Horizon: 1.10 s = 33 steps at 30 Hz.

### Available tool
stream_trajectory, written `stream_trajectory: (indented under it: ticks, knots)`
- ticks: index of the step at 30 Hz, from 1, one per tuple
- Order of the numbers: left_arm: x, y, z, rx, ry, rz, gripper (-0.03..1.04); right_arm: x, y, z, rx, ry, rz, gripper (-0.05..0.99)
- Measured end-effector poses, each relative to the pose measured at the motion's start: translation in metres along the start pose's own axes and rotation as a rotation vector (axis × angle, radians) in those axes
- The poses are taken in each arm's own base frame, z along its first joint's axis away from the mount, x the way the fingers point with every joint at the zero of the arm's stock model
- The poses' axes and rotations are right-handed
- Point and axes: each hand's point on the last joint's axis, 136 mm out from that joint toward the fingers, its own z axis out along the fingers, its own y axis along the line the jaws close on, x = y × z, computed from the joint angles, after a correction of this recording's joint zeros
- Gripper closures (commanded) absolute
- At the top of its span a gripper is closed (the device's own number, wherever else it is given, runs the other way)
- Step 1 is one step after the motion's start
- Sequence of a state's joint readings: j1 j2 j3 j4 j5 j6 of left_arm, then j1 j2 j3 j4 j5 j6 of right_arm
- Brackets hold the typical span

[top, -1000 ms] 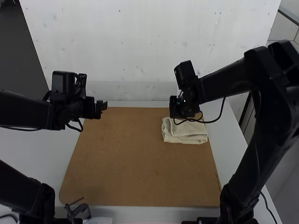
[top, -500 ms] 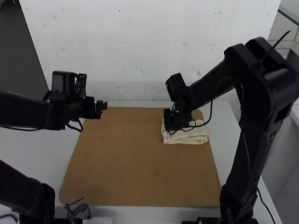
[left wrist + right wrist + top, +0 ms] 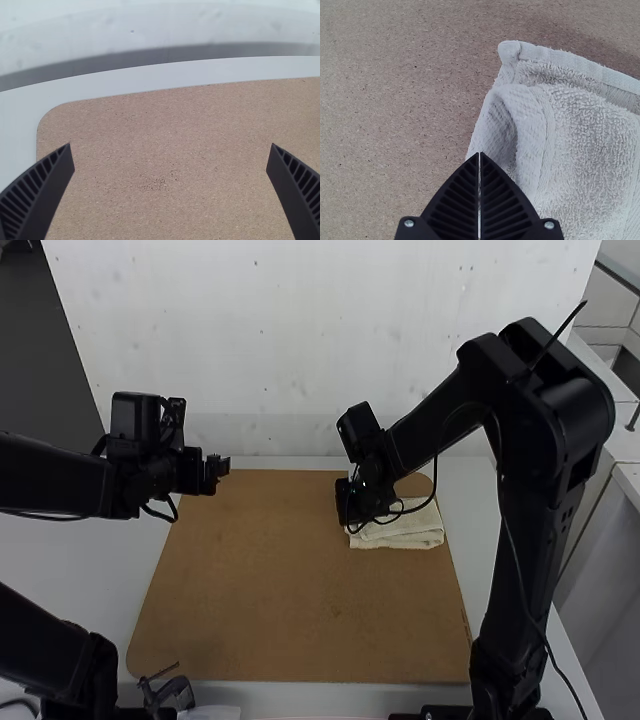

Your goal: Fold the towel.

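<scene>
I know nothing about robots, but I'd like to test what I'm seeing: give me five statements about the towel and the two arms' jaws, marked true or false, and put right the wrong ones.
1. The towel lies on a brown board. True.
2. The towel is spread out in a single layer. False: it is folded over on itself.
3. The left jaws are open. True.
4. The right jaws are wide apart. False: they are shut, tips together, at the towel's edge.
5. The towel is closer to the left jaws than to the right jaws. False: the right jaws are right by it.
</scene>
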<state>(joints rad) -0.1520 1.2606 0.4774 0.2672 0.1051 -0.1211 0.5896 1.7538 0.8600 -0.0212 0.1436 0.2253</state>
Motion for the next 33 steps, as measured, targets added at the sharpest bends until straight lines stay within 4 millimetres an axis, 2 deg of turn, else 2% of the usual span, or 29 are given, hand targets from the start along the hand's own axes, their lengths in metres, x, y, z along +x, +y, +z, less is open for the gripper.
stream_trajectory:
  ticks: [4, 12, 13, 14, 17, 18, 19, 27, 31, 33]
  knots:
    - [-0.001, 0.000, 0.000, 0.001, -0.004, 0.001, 0.02, -0.005, -0.003, -0.003, 0.000, -0.013, 0.010, 0.92]
    - [-0.001, -0.003, 0.000, 0.007, -0.006, 0.005, 0.02, -0.049, -0.022, -0.050, -0.013, -0.153, 0.081, 0.92]
    - [-0.001, -0.003, 0.000, 0.007, -0.006, 0.005, 0.02, -0.052, -0.023, -0.054, -0.016, -0.164, 0.086, 0.89]
    - [-0.001, -0.003, 0.000, 0.007, -0.006, 0.005, 0.02, -0.055, -0.026, -0.057, -0.015, -0.175, 0.094, 0.73]
    - [-0.001, -0.003, 0.000, 0.007, -0.006, 0.005, 0.02, -0.063, -0.036, -0.065, -0.016, -0.212, 0.120, 0.14]
    - [-0.002, -0.003, 0.000, 0.007, -0.007, 0.005, 0.02, -0.065, -0.044, -0.068, -0.007, -0.227, 0.135, 0.02]
    - [-0.001, -0.003, 0.000, 0.007, -0.006, 0.005, 0.02, -0.066, -0.050, -0.069, 0.001, -0.234, 0.147, -0.03]
    - [-0.004, 0.002, -0.004, -0.005, -0.021, 0.003, 0.03, -0.068, -0.126, -0.093, 0.118, -0.321, 0.216, -0.03]
    - [-0.023, 0.009, -0.018, -0.026, -0.089, 0.038, 0.03, -0.069, -0.168, -0.118, 0.173, -0.380, 0.264, -0.03]
    - [-0.036, 0.012, -0.028, -0.040, -0.132, 0.070, 0.03, -0.070, -0.185, -0.139, 0.192, -0.435, 0.283, -0.03]
